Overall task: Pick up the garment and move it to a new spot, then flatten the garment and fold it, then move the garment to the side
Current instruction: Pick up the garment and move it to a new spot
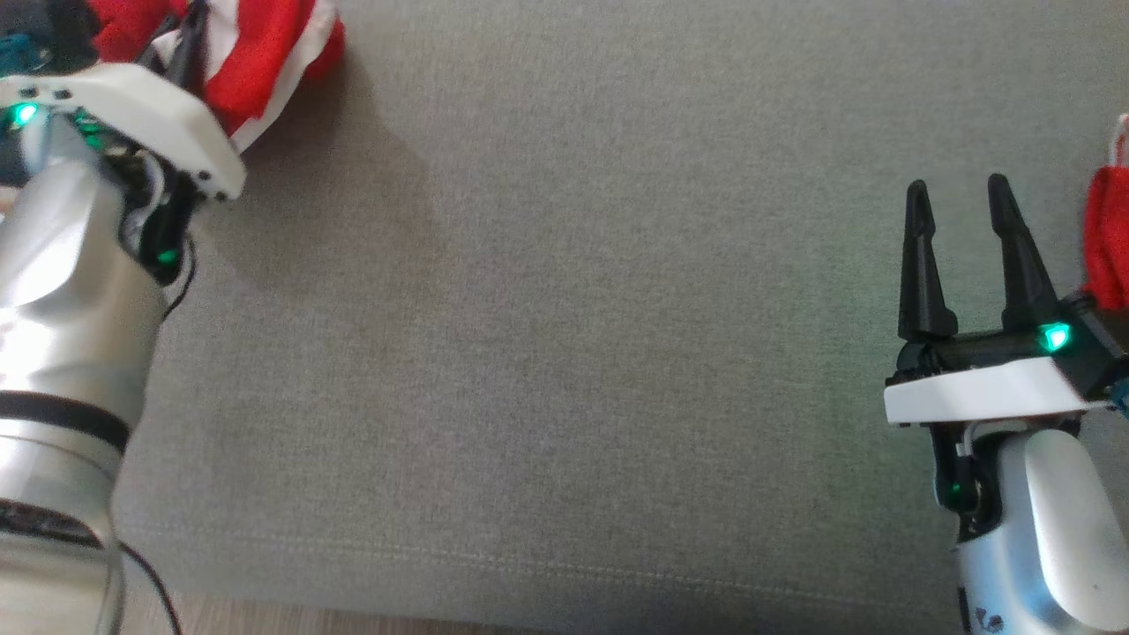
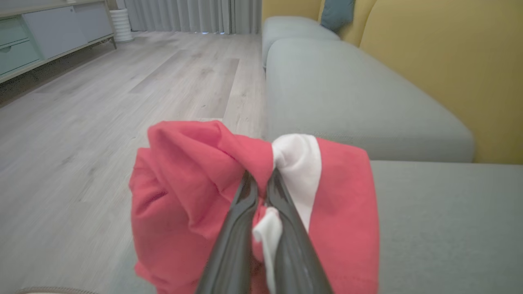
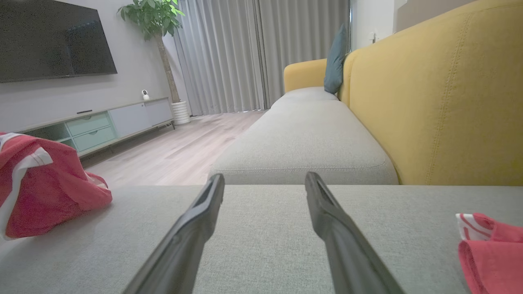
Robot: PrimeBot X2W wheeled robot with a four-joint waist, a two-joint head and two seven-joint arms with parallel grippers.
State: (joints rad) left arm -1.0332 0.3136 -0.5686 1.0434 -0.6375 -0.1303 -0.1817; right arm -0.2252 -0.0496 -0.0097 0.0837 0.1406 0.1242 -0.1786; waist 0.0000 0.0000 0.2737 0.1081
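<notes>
The garment point(image 1: 256, 53) is red with white stripes and lies bunched at the far left of the grey seat cushion point(image 1: 564, 353). My left gripper point(image 1: 188, 40) is shut on it. In the left wrist view the fingertips point(image 2: 249, 183) pinch a fold of the garment point(image 2: 184, 192), red and white cloth bulging on both sides. My right gripper point(image 1: 957, 190) stands open over bare cushion at the right, nothing between its fingers point(image 3: 204, 212). From the right wrist the garment point(image 3: 45, 183) shows as a heap at the left. Another bit of red and white cloth point(image 1: 1110, 234) point(image 3: 490, 249) lies just right of the right gripper; I cannot tell whether it belongs to the garment.
The cushion's front seam and edge point(image 1: 529, 573) run along the bottom, with wooden floor point(image 2: 122, 81) beyond. A yellow sofa back point(image 3: 441, 102) rises behind. A second grey seat point(image 3: 302, 139) with a teal pillow point(image 3: 336, 61) lies further along. A low cabinet point(image 3: 106, 122) stands across the room.
</notes>
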